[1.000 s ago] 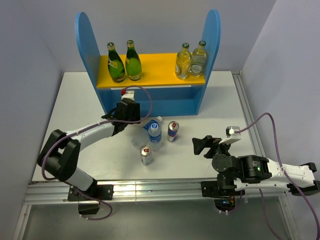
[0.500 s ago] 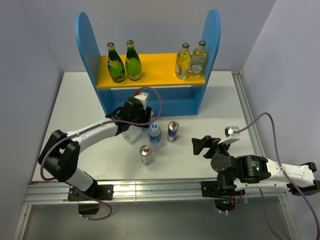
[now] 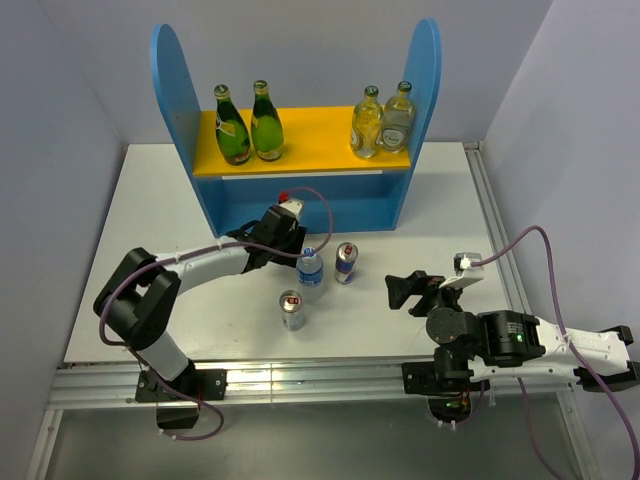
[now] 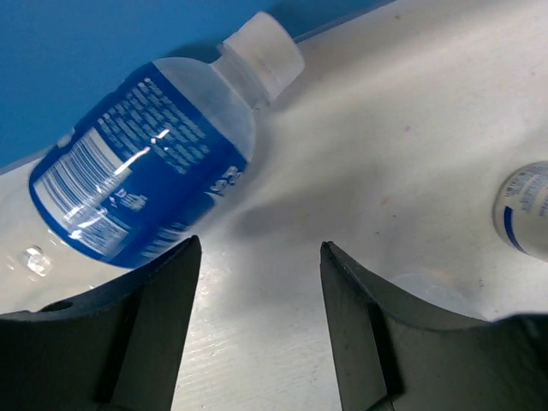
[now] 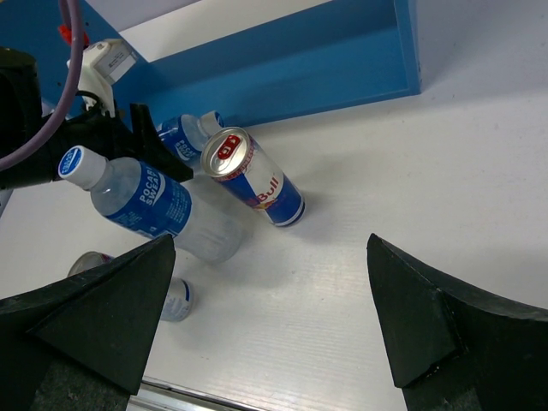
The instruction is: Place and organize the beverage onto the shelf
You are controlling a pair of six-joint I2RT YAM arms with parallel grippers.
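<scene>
The blue shelf [image 3: 176,90] stands at the back; two dark green bottles [image 3: 233,128] and two pale glass bottles [image 3: 382,122] stand on its yellow-orange board. One water bottle [image 3: 310,272] stands upright on the table, with one can [image 3: 346,262] to its right and another can [image 3: 291,310] nearer the front. The second water bottle [image 4: 145,184] lies on its side against the shelf base, cap to the right; it also shows in the right wrist view [image 5: 184,137]. My left gripper [image 4: 259,247] is open and empty just short of it. My right gripper [image 5: 270,244] is open and empty, right of the cans.
The shelf's lower level [image 3: 330,200] opens behind the left gripper. The left arm's purple cable [image 3: 320,205] loops over the drinks. A metal rail [image 3: 300,375] runs along the table's near edge, and grey walls close in both sides.
My left gripper has swung right and toward the front. The lying water bottle has shifted toward the shelf. The right arm has not moved.
</scene>
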